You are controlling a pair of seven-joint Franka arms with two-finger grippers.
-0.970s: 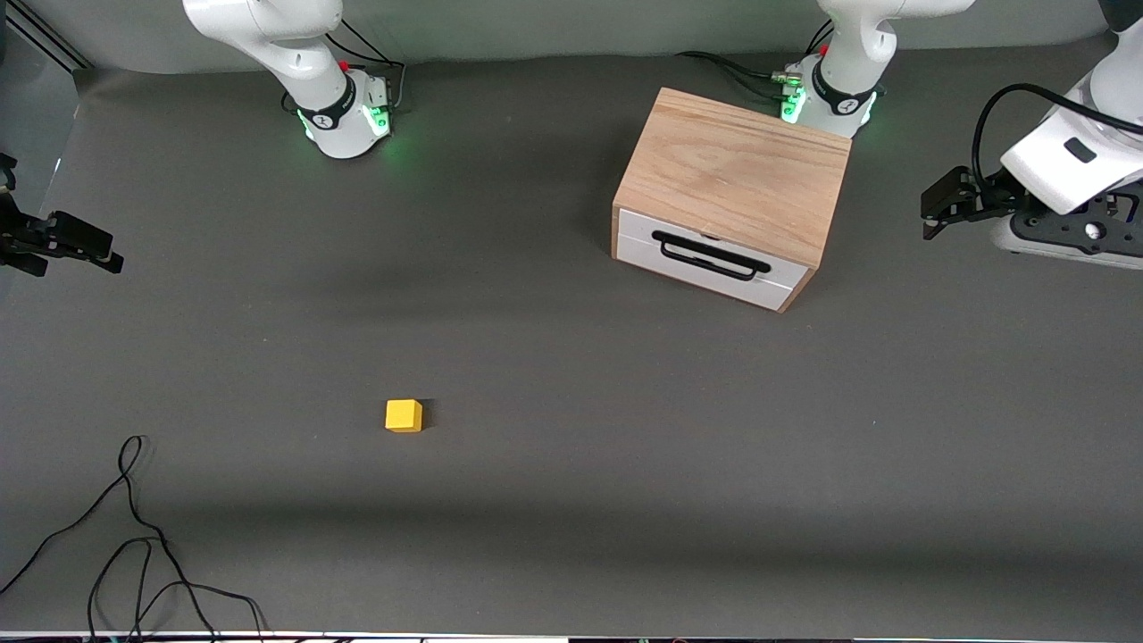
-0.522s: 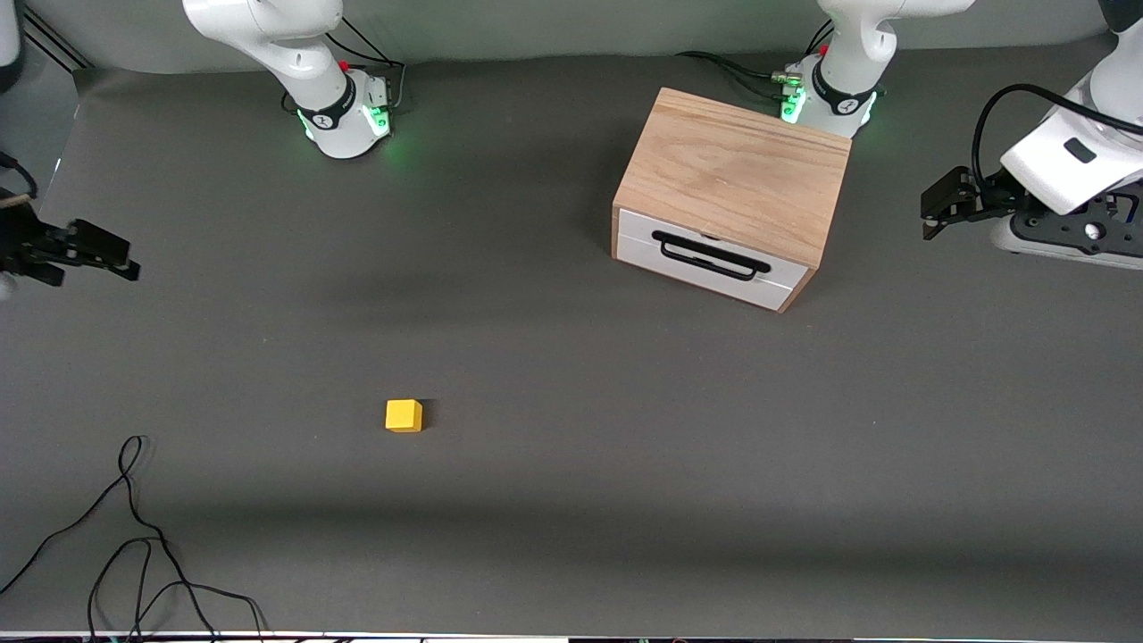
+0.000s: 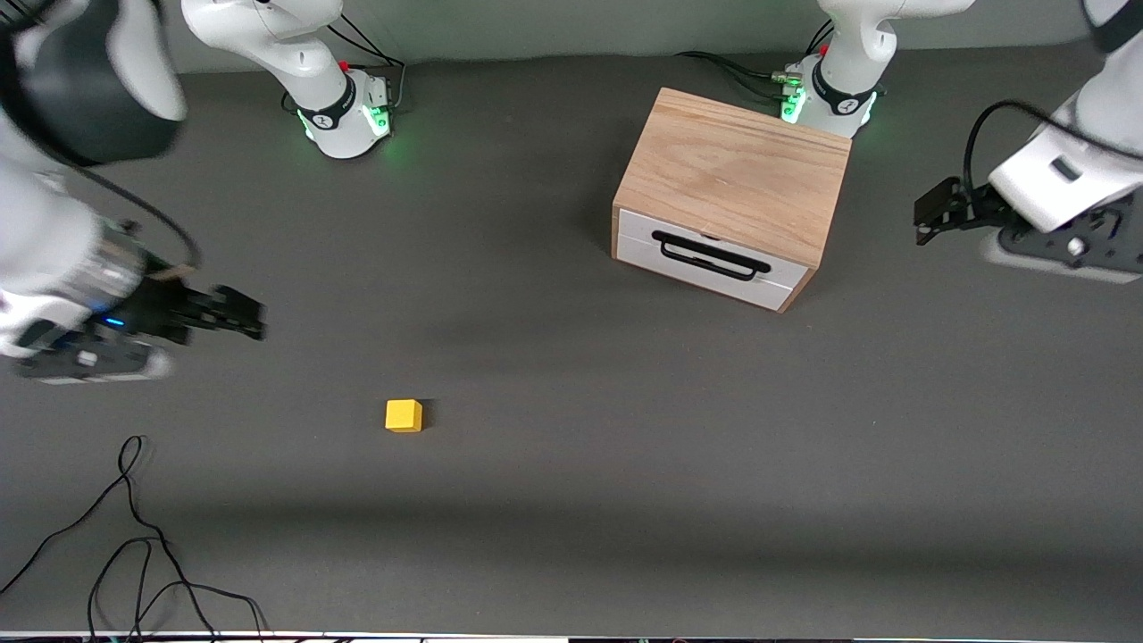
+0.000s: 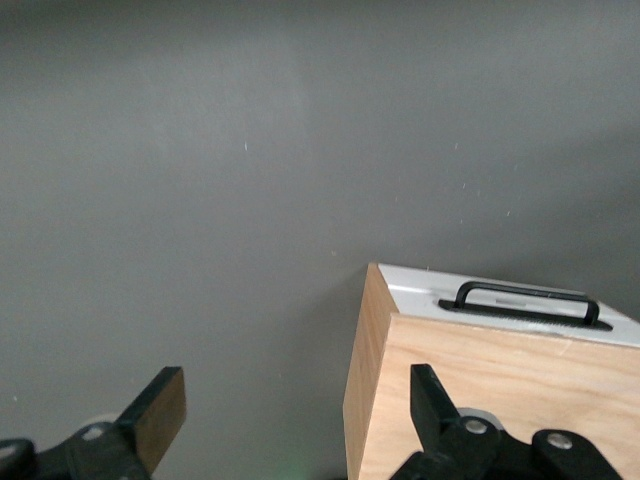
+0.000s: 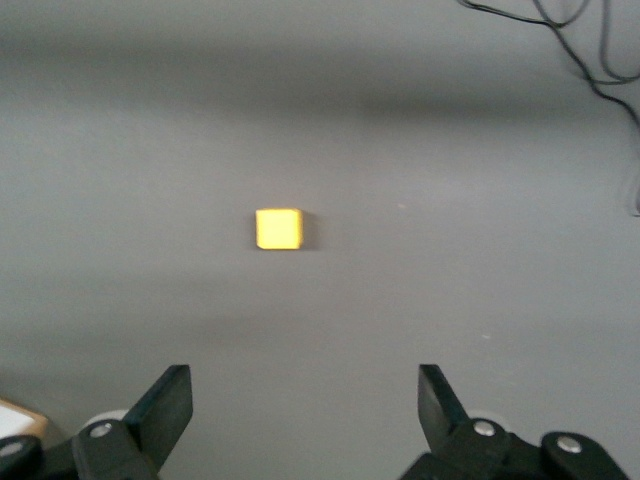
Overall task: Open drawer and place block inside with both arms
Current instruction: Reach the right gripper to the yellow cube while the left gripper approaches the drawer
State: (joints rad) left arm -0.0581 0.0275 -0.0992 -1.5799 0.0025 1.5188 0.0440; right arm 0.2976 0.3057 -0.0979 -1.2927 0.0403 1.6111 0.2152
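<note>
The small yellow block [image 3: 404, 415] lies on the grey table, and shows in the right wrist view [image 5: 278, 229]. My right gripper [image 3: 250, 320] is open and empty, up in the air over the table near the block, toward the right arm's end. The light oak box [image 3: 737, 174] holds the shut white drawer [image 3: 705, 264] with its black bar handle [image 3: 710, 255]; the box also shows in the left wrist view [image 4: 490, 390]. My left gripper [image 3: 929, 214] is open and empty, in the air beside the box toward the left arm's end.
A loose black cable [image 3: 134, 545] lies on the table close to the front camera at the right arm's end. The two green-lit arm bases [image 3: 344, 116] stand along the table's edge farthest from the front camera.
My right arm has swung in from the table's end toward the block. My left gripper has shifted slightly. Block and drawer have not moved.
</note>
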